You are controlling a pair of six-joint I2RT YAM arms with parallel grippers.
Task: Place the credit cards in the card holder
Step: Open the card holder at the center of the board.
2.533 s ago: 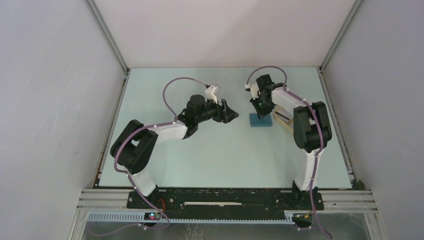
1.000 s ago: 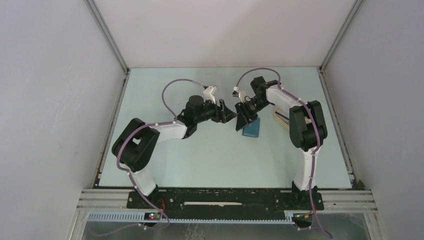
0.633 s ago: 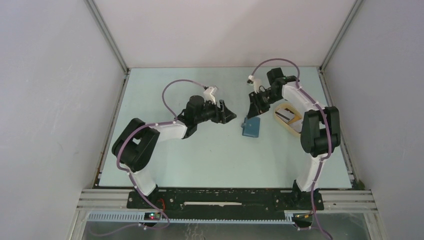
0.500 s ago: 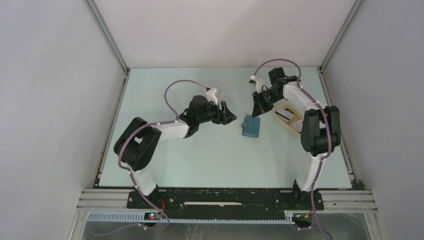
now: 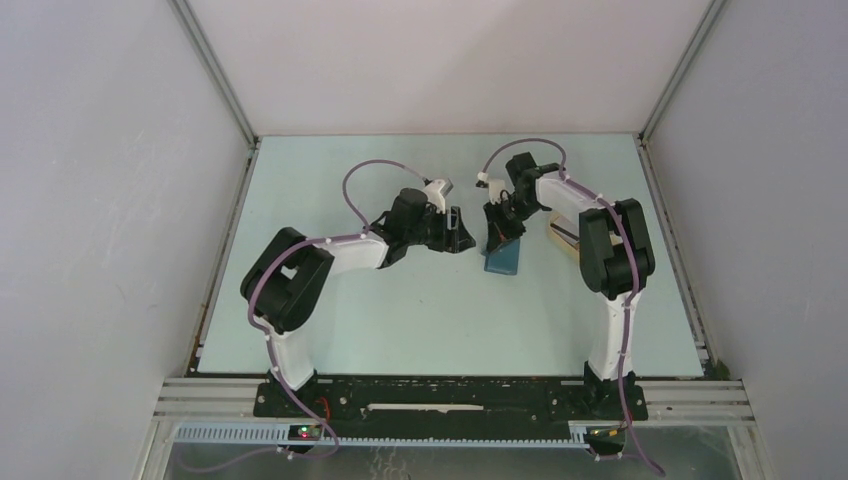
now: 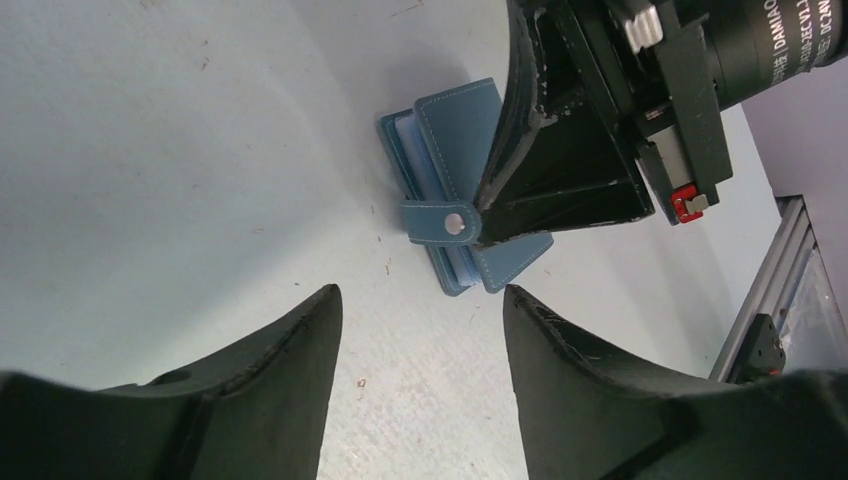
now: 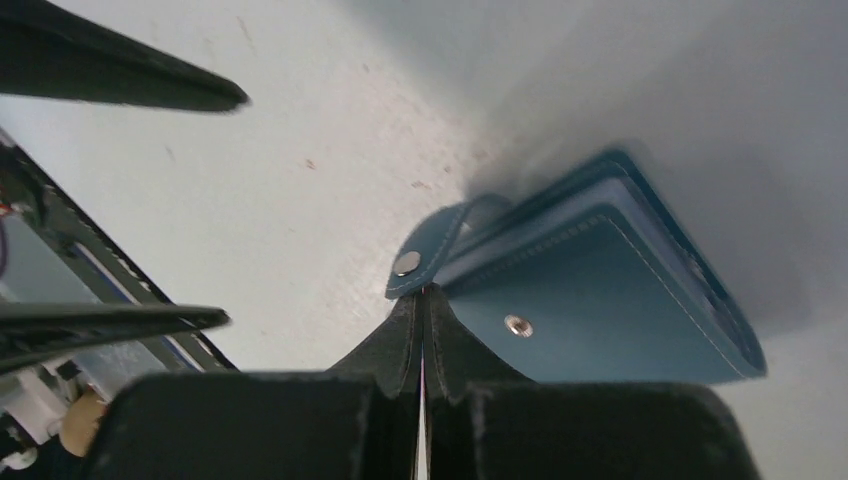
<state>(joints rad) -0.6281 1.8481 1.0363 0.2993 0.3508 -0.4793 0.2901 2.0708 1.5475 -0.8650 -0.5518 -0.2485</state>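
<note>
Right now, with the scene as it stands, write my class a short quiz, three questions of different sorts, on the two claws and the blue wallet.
1. Fill in: the tip of the shut right claw touches the wallet at its ____.
2. Which claw stands open? A) the left claw B) the right claw C) both
3. True or false: the wallet is fastened shut.

Key: 1 strap; 2 A; 3 false, its snap hangs undone though the cover is down.
</note>
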